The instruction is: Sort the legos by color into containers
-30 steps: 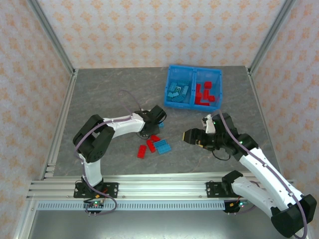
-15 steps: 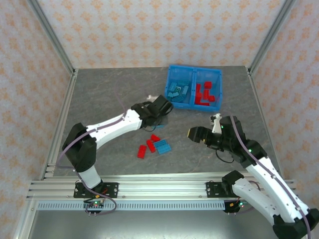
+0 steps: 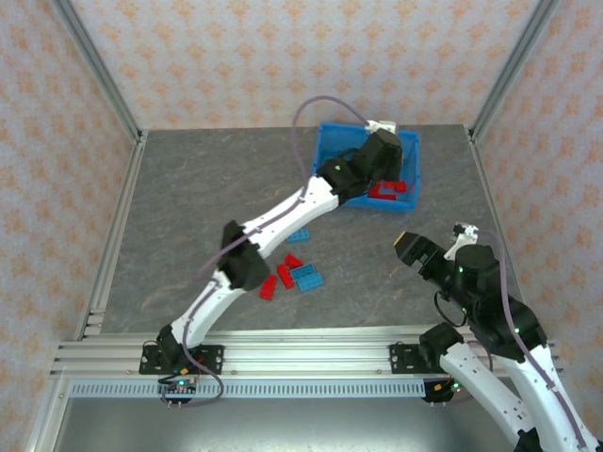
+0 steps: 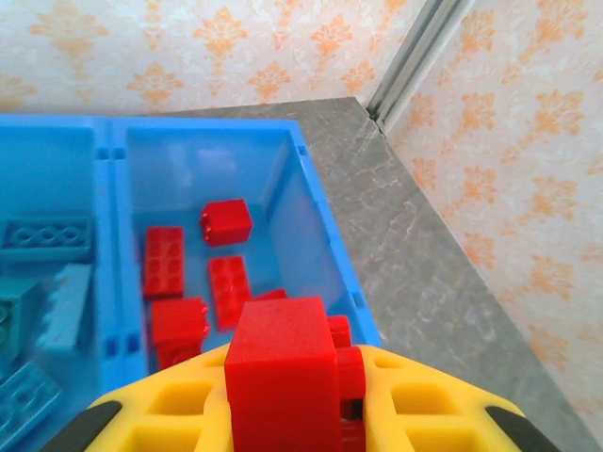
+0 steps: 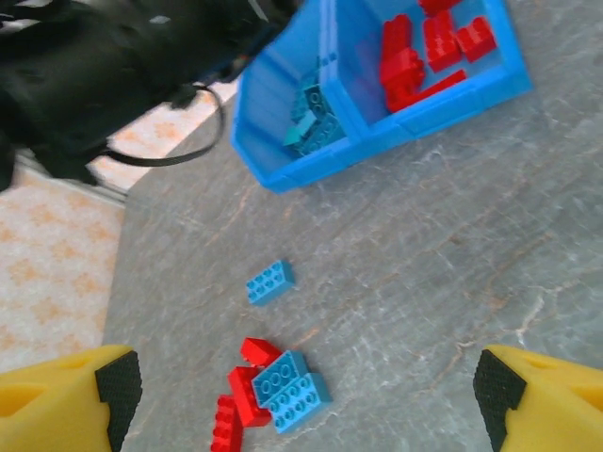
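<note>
Grey worktop point(image 3: 188, 207). Left tool point(image 4: 292, 419) clamped a red lego point(image 4: 281, 363); red compartment point(image 4: 316, 226) lay just below, apparently. Low release, clear of divider point(image 4: 115, 226), seemed best. Right tool point(image 5: 301, 388) gaped.

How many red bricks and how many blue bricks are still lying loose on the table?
Red bricks: 3
Blue bricks: 3 (the big one beside the reds is two pressed together)
Total: 6
</note>
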Robot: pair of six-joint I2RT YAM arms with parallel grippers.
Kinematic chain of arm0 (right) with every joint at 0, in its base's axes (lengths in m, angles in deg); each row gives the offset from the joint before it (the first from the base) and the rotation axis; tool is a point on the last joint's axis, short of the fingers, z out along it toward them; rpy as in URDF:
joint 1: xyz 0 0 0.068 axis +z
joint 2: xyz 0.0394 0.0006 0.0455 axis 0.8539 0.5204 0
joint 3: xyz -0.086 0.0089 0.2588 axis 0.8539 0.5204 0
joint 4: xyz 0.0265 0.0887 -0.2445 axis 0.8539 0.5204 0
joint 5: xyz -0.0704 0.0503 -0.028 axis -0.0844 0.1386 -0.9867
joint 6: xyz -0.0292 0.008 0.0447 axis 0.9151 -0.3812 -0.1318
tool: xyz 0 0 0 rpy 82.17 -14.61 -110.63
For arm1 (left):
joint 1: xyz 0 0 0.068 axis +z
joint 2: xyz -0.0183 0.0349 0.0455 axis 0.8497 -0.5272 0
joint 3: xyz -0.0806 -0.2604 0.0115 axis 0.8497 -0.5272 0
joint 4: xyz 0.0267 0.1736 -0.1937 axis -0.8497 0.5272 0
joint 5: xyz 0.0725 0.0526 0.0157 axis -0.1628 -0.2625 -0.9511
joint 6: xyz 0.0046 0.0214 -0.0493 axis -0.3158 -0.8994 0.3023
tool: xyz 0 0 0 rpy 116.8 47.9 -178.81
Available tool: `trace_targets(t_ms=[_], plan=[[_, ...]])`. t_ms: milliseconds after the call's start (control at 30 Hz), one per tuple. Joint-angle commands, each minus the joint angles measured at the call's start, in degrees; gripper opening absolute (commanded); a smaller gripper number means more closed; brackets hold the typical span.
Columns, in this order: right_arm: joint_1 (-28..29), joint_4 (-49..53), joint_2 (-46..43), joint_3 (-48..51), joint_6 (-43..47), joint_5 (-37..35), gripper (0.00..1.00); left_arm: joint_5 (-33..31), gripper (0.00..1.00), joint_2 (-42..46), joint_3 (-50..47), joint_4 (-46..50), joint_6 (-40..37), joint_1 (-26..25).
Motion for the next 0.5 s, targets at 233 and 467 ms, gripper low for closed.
trace_targets(t_ms=[233,467], plan=[[0.4,3.0,-2.4,-0.5,-0.2,-2.8,0.92,3.7,0.20,-5.5,1.5,-13.9,-6.6,2.6],[0.4,2.6,-2.4,0.8,-0.7,-2.4,0.92,3.1,0.47,-2.7,1.5,-10.3,-6.2,1.9]])
